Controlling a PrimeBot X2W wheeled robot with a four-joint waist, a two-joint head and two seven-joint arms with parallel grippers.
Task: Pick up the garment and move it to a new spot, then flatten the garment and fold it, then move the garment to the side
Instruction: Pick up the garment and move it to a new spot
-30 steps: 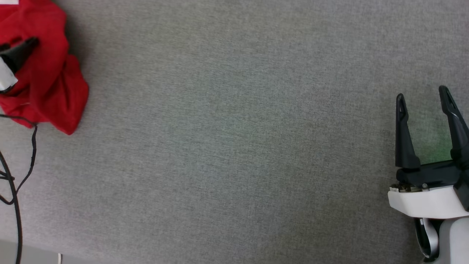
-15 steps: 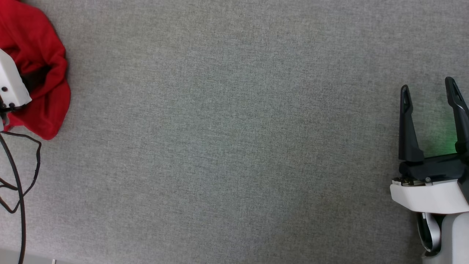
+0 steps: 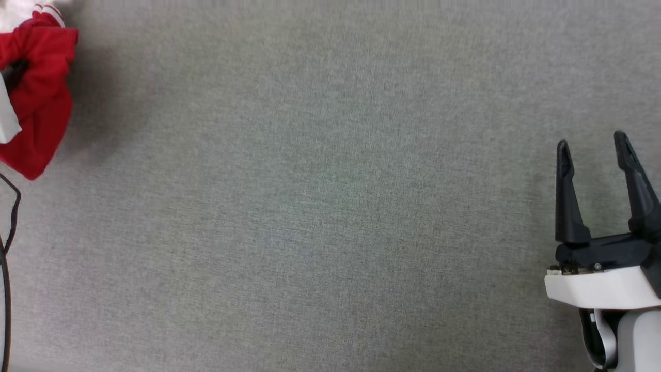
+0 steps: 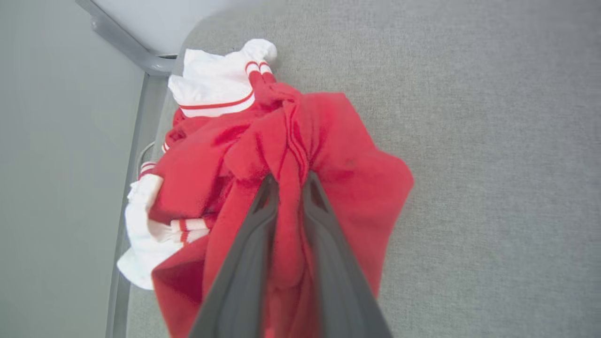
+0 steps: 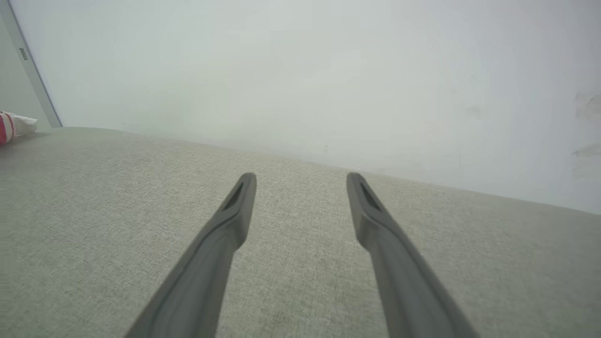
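Left claw (image 4: 291,180): fingers pinched almost together on a ridge of red knit, gripping the garment (image 4: 357,197) by a bunched fold of its body. The hold sits mid-cloth, so the rest sags around the fingers in a crumpled heap. A white sleeve (image 4: 213,87) with striped trim lies beyond the tips, near the rounded corner of the grey desk (image 3: 330,206). Head view puts the bundle at the far left edge, with a soft shadow beside it; probably partly lifted. Right claw (image 3: 594,144): fingers spread, holding nothing, low right and well apart from the cloth, likely kept back for the flattening. Judgement: first step, the carry; the desk's middle looks the natural target.
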